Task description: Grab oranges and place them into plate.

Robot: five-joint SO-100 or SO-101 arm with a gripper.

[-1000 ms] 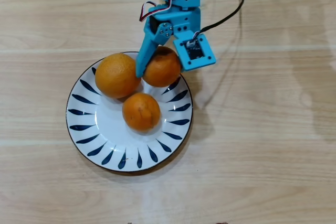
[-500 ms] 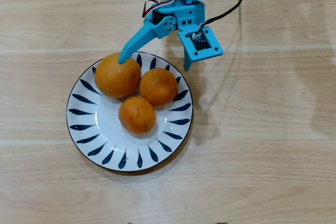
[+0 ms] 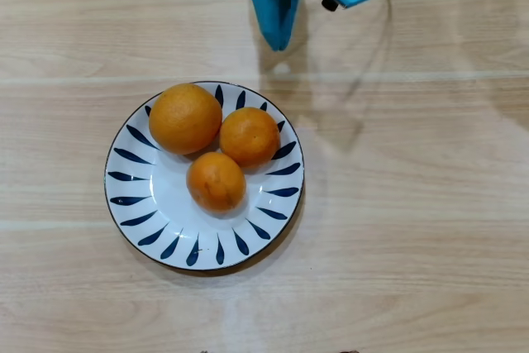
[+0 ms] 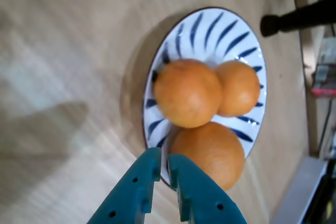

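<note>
all three oranges on the plate, your gripper clear above it.

your gripper (image 4: 164, 165) has its jaws nearly together with nothing between them, well apart from the plate (image 3: 145, 217). the large orange (image 3: 185, 118) and two smaller oranges (image 3: 250, 136) (image 3: 216, 180) sit touching in a cluster, so the task looks complete.

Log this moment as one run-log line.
oranges: all three on plate | gripper: empty, jaws nearly together, off the plate | table: no oranges on it

Orange oranges (image 3: 216, 141), blue-stroked white plate (image 3: 157, 229), teal claw (image 4: 164, 163)
</note>
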